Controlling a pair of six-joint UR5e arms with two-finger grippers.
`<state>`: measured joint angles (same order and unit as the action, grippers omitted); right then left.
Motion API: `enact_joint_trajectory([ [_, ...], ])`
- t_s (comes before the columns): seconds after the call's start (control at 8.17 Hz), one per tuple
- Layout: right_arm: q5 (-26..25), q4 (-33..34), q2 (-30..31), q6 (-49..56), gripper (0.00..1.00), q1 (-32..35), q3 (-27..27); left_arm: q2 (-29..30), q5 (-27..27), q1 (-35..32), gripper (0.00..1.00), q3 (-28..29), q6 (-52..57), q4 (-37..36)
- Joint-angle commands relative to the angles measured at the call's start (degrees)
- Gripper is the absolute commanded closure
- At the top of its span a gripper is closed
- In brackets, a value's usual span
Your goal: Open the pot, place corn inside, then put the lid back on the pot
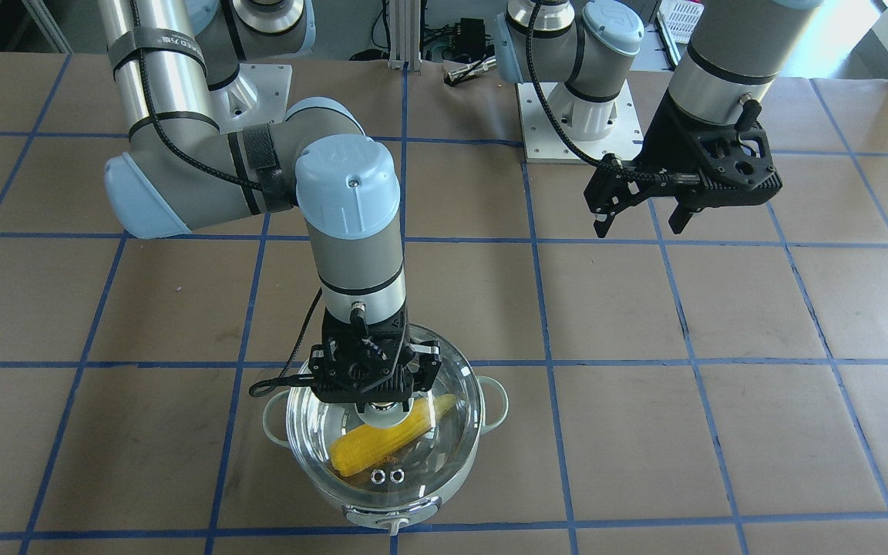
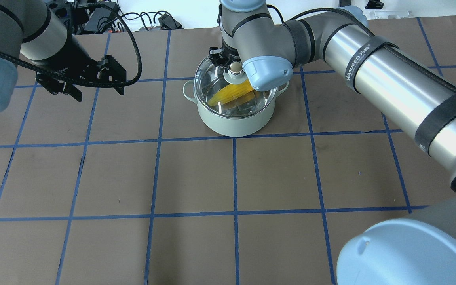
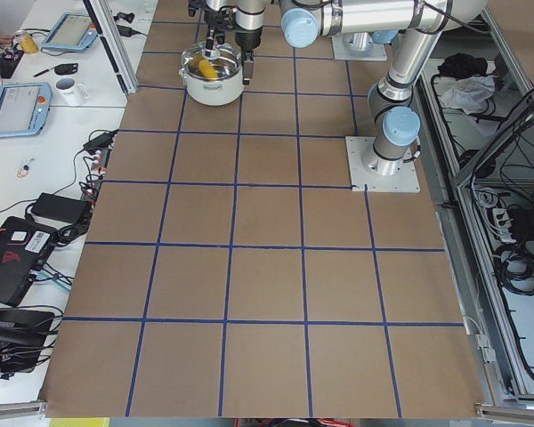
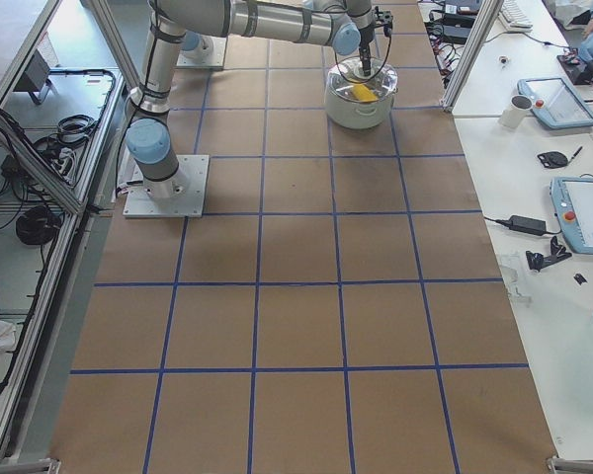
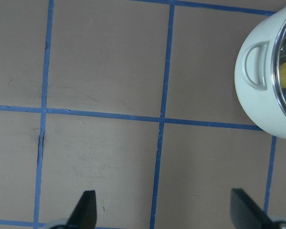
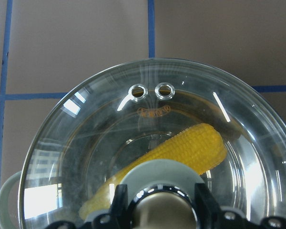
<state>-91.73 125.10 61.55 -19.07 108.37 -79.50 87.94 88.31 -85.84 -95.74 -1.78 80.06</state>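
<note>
Left gripper (image 1: 639, 226) hung open and empty above the table (image 2: 196, 174), well apart from the pot (image 2: 228, 120). Its fingers (image 5: 87, 210) stood wide apart in the left wrist view, with bare table between them. That view showed one loop handle (image 5: 255, 66) of the pot at its right edge.

Pot stood upright near the table's middle, on a blue grid line. Corn (image 6: 190, 145) lay slantwise inside the pot and showed through the glass. Lid (image 6: 86, 143) covered the pot's mouth with its two vent rings (image 6: 137, 90) on the side away from the robot. Whether the lid sat fully on the rim could not be told.

Right gripper (image 1: 377, 401) pointed straight down over the lid's centre. Its fingers were closed on the knob (image 2: 234, 67), one on each side.
</note>
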Motion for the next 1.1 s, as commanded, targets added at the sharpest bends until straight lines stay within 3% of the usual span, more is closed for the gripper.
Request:
enact_joint_trajectory([
  [0.0, 0.14, -0.12, -0.02, -1.05, 0.78, 0.00, 0.14, 0.04, 0.20, -0.03, 0.00, -0.24, 0.20, 0.10],
  [0.98, 0.06, -1.26, -0.02, -1.40, 0.77, 0.09, 0.14, 0.04, 0.46, -1.17, 0.00, -0.24, 0.29, 0.19],
])
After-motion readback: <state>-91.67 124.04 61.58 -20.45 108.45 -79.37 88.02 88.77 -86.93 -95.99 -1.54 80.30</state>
